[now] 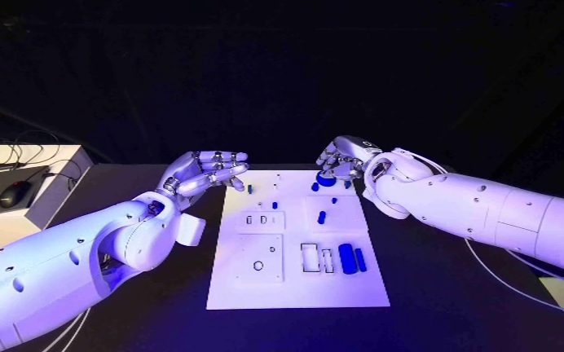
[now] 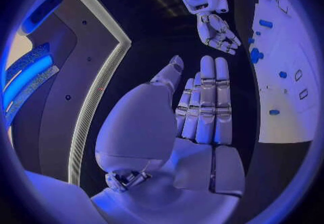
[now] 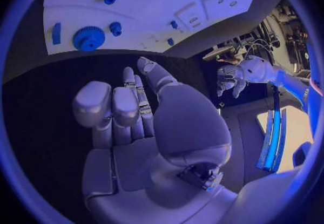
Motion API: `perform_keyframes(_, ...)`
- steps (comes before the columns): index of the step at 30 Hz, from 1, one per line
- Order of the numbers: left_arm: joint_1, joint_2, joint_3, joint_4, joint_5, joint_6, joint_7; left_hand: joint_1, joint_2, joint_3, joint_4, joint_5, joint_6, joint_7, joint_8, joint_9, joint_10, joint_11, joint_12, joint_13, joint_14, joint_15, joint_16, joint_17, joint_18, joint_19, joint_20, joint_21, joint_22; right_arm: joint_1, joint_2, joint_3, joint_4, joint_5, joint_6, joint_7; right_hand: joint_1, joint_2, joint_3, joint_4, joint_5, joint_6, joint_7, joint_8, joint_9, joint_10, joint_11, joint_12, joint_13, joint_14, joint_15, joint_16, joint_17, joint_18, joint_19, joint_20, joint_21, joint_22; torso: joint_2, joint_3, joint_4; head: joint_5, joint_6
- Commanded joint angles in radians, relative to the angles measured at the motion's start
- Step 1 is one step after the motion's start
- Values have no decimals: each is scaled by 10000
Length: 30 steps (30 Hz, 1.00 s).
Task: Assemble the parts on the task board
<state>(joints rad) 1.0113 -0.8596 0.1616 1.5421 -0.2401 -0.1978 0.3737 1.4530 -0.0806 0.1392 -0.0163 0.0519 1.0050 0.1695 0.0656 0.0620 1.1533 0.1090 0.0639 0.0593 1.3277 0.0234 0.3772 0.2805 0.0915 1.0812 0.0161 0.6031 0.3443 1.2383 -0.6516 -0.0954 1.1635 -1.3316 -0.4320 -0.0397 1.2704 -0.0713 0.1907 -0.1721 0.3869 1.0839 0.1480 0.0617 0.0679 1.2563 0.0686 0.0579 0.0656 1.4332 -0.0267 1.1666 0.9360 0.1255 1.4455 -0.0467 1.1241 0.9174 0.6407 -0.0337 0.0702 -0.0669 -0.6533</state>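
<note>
The white task board (image 1: 298, 287) lies flat in the middle of the black surface (image 1: 447, 303), with small blue parts (image 1: 347, 256) on it. The left hand (image 1: 202, 171) hangs beside the board's far left corner, fingers apart, holding nothing. The right hand (image 1: 343, 160) hangs over the board's far edge, just above a blue gear (image 3: 88, 38), fingers loosely bent and empty.

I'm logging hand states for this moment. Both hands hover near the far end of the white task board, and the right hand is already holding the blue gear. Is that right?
Not quite. The right hand holds nothing: in the right wrist view its palm is bare, and the blue gear lies on the task board, apart from the fingers. The rest stands: both hands, the left hand too, hover near the board's far end.
</note>
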Motion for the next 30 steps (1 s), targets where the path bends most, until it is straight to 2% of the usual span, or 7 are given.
perform_keyframes(1, -1, -18, 11, 78, -366, 3, -273, -130, -26, -12, 3, -34, 111, -28, -30, 8, 98, -20, -63, -11, -22, -36, 414, 271, 228, 40, -20, 266, 170, 24, 160, 10, -222, -650, 168, -425, -245, -52, 9, 165, 491, -56, 3, 22, 4, 94, -33, 25, 31, -8, 53, 208, 269, 113, -7, 55, 200, 297, 116, -48, 66, -75, 29)
perform_keyframes(7, -5, -4, 14, 60, -452, -135, -383, -259, 8, 107, 113, -26, 198, -66, -24, 10, 218, -62, -54, -7, -157, -73, 983, 623, 287, -61, -20, 594, 383, 35, 346, 13, -384, -1283, 214, -535, 224, -19, 533, -248, 88, 154, -43, 21, -2, 417, -139, 22, 18, 86, -2, 645, 759, 281, 42, 8, 159, 288, 226, -85, 110, -147, 84)
perform_keyframes(14, -43, 60, 13, -26, -490, -162, -424, -313, -74, 271, 227, -29, 256, -133, -31, 8, 286, -106, -61, -10, -222, -122, 1536, 1005, 362, -45, -43, 982, 602, 35, 465, 13, -548, -1734, 183, -532, -292, -232, 400, 26, 205, 87, -106, 1, -8, 183, -66, 22, 1, 46, 65, 725, 931, 281, 33, 79, 181, 538, 315, -129, 151, -209, 81)
perform_keyframes(17, -57, 62, 13, -39, -570, -158, -430, -318, -128, 376, 279, -31, 250, -130, -27, 9, 270, -102, -57, -8, -318, -112, 1691, 1116, 394, -153, -7, 1119, 672, 25, 485, 12, -542, -1701, 38, -343, -574, -626, -416, 454, 682, -382, -284, 36, 22, -1430, 398, 245, 65, -375, 313, 160, 812, 851, -508, 377, -1991, -1787, 352, -146, 185, -257, 99)
perform_keyframes(28, -71, 22, 12, -74, -674, -106, -462, -313, -177, 482, 340, -28, 234, -128, -29, 9, 283, -99, -55, -8, -396, -98, 1636, 1075, 429, -281, 52, 1178, 653, 6, 467, 10, -653, -1143, 49, 49, 155, -628, -1060, 835, 453, -444, -277, 31, 15, -1174, 274, 125, 64, 191, 474, 1700, 4404, 781, 467, 437, -2258, -972, 458, -196, 295, -336, 87)
perform_keyframes(29, -71, 21, 12, -85, -676, -101, -464, -309, -183, 495, 347, -28, 231, -122, -29, 9, 279, -96, -53, -7, -385, -94, 1591, 1043, 433, -292, 61, 1171, 631, 6, 458, 10, -657, -1083, 41, 68, 224, -708, -1070, 747, 431, -700, -323, 142, -29, -1145, 221, 132, 80, -1249, 291, -2686, 1247, -27, 843, 294, 657, 2220, 463, -204, 297, -337, 86)
perform_keyframes(30, -72, 24, 12, -98, -677, -100, -465, -306, -183, 498, 347, -29, 231, -122, -28, 9, 279, -95, -55, -8, -387, -93, 1579, 1036, 435, -288, 62, 1173, 628, 6, 443, 10, -655, -1027, -17, 110, 265, -623, -1006, 729, 376, -555, -280, 59, 11, -1167, 206, 139, 93, -1745, 309, -4261, 139, 263, 679, 297, -170, 1313, 462, -208, 297, -341, 69)
